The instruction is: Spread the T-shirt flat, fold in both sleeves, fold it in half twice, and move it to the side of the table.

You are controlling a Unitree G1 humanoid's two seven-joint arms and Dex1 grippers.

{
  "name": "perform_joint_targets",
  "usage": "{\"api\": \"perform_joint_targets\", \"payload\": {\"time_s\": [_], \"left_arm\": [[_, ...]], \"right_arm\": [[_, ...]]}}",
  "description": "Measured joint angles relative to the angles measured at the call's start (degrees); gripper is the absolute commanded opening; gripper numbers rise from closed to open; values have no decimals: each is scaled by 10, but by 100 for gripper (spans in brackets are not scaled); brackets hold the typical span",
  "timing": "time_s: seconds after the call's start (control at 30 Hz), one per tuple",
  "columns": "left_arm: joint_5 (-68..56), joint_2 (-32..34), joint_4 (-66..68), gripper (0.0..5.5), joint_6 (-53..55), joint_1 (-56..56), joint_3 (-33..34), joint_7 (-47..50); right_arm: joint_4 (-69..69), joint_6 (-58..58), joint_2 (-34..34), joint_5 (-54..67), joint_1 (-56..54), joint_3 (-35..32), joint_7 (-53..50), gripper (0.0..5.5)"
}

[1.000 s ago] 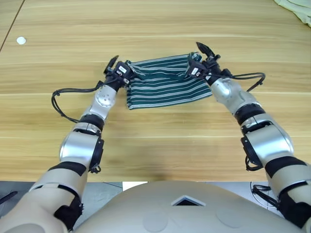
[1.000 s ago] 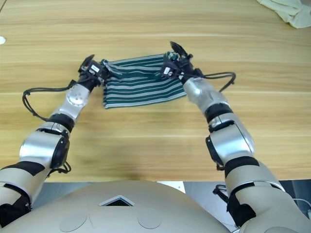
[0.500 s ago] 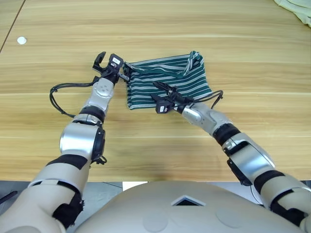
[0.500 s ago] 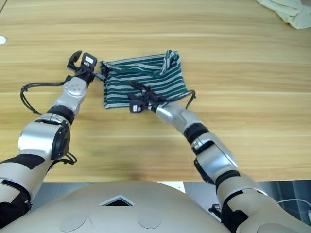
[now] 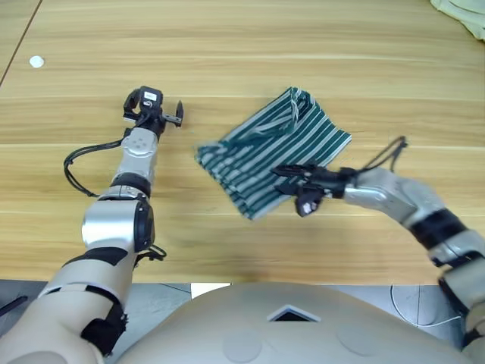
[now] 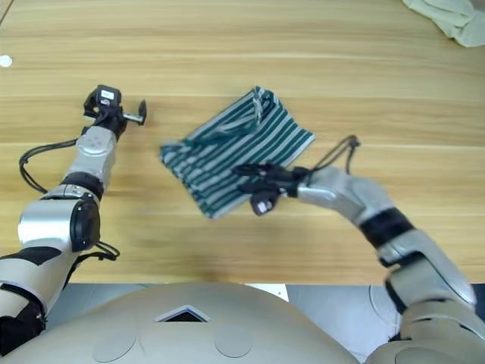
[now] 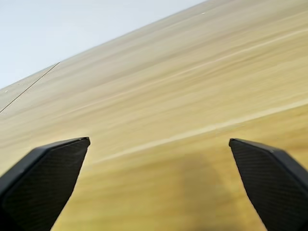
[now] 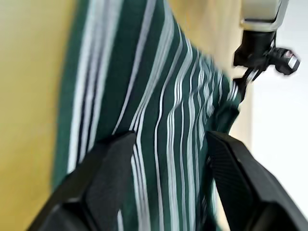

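Note:
The folded green T-shirt point(image 5: 265, 144) with white stripes lies skewed on the wooden table, one corner pointing toward the near edge. My right gripper point(image 5: 292, 176) is moving at its near right edge. In the right wrist view its fingers point(image 8: 108, 185) stand apart with the striped cloth point(image 8: 168, 144) under and between them. My left gripper point(image 5: 161, 115) stays to the left of the shirt, clear of it. Its fingertips point(image 7: 45, 173) are spread wide over bare wood.
A pale cloth point(image 5: 464, 14) lies at the far right corner. A small white disc point(image 5: 35, 62) sits at the far left. Black cables loop beside both forearms. The near table edge point(image 5: 227, 279) runs close below the shirt.
The right gripper left the shirt's far right corner, came to its near edge and dragged it nearer and rightward, turning it askew. The left gripper let go and drew away to the left.

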Motion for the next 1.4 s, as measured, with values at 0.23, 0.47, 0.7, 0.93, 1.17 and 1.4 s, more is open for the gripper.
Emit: {"api": "perform_joint_targets", "payload": {"time_s": [0.23, 0.47, 0.7, 0.93, 1.17, 1.4], "left_arm": [[-6, 5, -43, 539, -72, 25, -1, -7], [0, -21, -81, 539, -122, 39, -26, -19], [9, -31, -87, 539, -139, 48, -49, -19], [15, -39, -87, 539, -150, 52, -58, -18], [15, -56, -86, 539, -150, 52, -63, -19], [15, -68, -83, 539, -159, 53, -70, -23]], "right_arm": [[-55, 48, -28, 48, 110, -109, -20, 275], [-4, 107, 101, 177, 57, -213, -84, 275], [214, 132, 153, 41, -21, -163, -137, 275], [253, 108, 179, 1, -65, -140, -154, 275], [268, 99, 227, -21, -139, -120, -162, 275], [354, 37, 290, 21, -216, -143, -208, 275]]}}
